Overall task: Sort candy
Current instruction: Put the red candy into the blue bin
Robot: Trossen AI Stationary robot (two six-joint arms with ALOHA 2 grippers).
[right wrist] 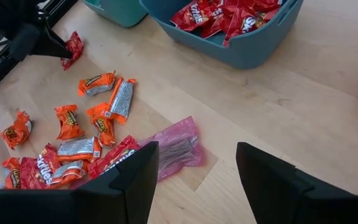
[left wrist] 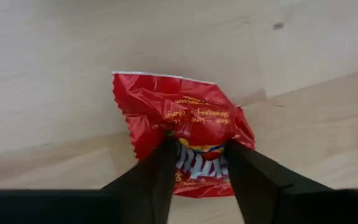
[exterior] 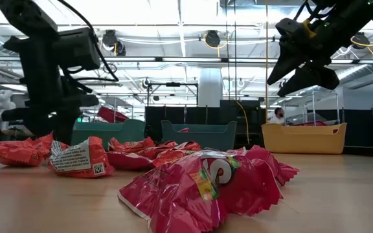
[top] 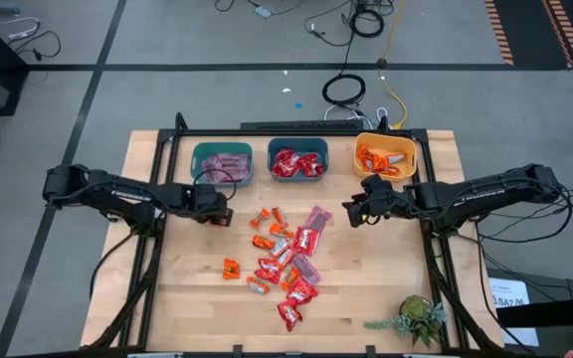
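A loose pile of candy point(top: 285, 261) in red, orange and mauve wrappers lies on the middle of the wooden table. My left gripper point(top: 219, 207) is at the pile's far left, near the left teal bin point(top: 222, 162), and is closing on one red candy packet point(left wrist: 179, 115). My right gripper point(top: 354, 211) hovers open to the right of the pile, in front of the yellow bin point(top: 385, 156). In the right wrist view a mauve packet point(right wrist: 176, 149) lies on the table below and between its fingers, untouched. My left gripper point(left wrist: 199, 146) is about to pinch the red packet at one end point(left wrist: 197, 163) between its two fingers point(left wrist: 160, 174). The rest of the wrapper sticks out past the fingertips, crumpled. In the right wrist view the packet point(right wrist: 73, 48) lies at the fingertips, apparently still on the table.
Three bins stand in a row at the table's far edge: the left teal one holds mauve candy, the middle teal one point(top: 297, 162) red candy, and the yellow one orange candy. A small plant point(top: 416, 318) sits at the near right corner. Bare wood lies on either side of the pile.
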